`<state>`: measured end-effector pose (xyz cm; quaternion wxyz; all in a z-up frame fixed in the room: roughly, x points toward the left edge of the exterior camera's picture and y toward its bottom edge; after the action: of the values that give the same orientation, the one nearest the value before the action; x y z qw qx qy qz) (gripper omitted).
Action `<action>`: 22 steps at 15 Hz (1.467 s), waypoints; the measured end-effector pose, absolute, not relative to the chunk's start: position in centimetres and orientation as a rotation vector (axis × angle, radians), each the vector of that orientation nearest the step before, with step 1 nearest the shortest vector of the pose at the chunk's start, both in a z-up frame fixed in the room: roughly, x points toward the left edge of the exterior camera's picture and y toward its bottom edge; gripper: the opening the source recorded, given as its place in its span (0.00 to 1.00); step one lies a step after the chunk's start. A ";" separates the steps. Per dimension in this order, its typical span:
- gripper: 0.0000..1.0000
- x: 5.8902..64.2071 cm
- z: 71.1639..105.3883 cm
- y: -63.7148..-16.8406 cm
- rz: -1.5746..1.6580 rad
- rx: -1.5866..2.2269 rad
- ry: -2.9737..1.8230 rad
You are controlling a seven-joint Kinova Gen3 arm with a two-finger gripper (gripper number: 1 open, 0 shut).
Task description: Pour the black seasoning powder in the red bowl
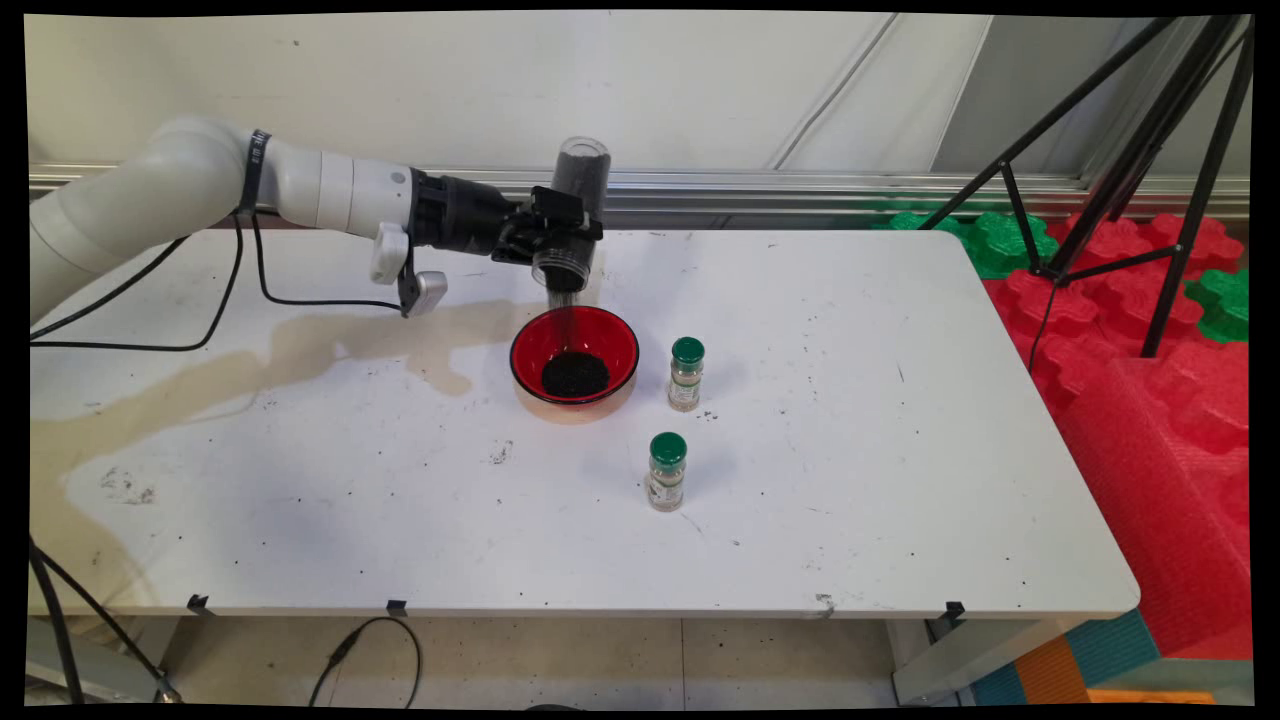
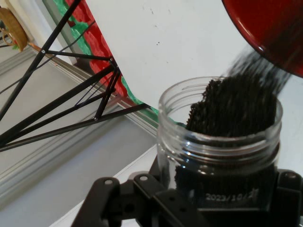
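- Where the black two-finger gripper (image 1: 560, 240) meets the clear plastic jar with a threaded open mouth (image 1: 572, 215), its fingertips are hidden behind the jar wall in the main view and cut off by the bottom edge in the hand view; only the black linkage is seen there.
- The gripper is seen clamped round the jar's middle, the jar being held between the fingers.
- The jar is held upended, mouth down and base up, above the far rim of the red round bowl with a dark outer rim (image 1: 530, 345).
- Dark granules (image 2: 234, 111) are seen heaped at the jar's mouth in the hand view, and a thin dark stream is seen between mouth and bowl in the main view.
- A dark heap of granules (image 1: 575, 374) is recorded on the bowl's floor.
- Printed lettering low on the jar wall is noted in the hand view; it cannot be read with certainty.
- The bowl rests on the white table (image 1: 850, 480), directly below the gripper.
- A small glass spice bottle with a green cap (image 1: 685, 374) stands upright just beside the bowl, to the picture's right.
- A second green-capped spice bottle (image 1: 666, 471) stands upright nearer the table's near edge, apart from the bowl; its label is too small to read.
- A black tripod (image 1: 1130, 150) stands beyond the table's far right corner, its top cut off by the frame.
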<state>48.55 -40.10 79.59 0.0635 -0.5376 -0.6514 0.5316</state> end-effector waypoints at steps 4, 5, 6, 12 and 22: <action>0.00 48.6 79.6 -40.2 1.605 -1.627 -1.967; 0.00 48.6 79.6 -40.2 1.604 -1.628 -1.967; 0.00 48.6 79.6 -40.1 1.601 -1.625 -1.968; 0.00 48.7 79.4 -40.0 1.556 -1.558 -2.003; 0.00 48.9 79.7 -40.1 1.417 -1.195 -2.123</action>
<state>48.95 -40.06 79.69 0.1608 -0.4186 -0.7435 0.4961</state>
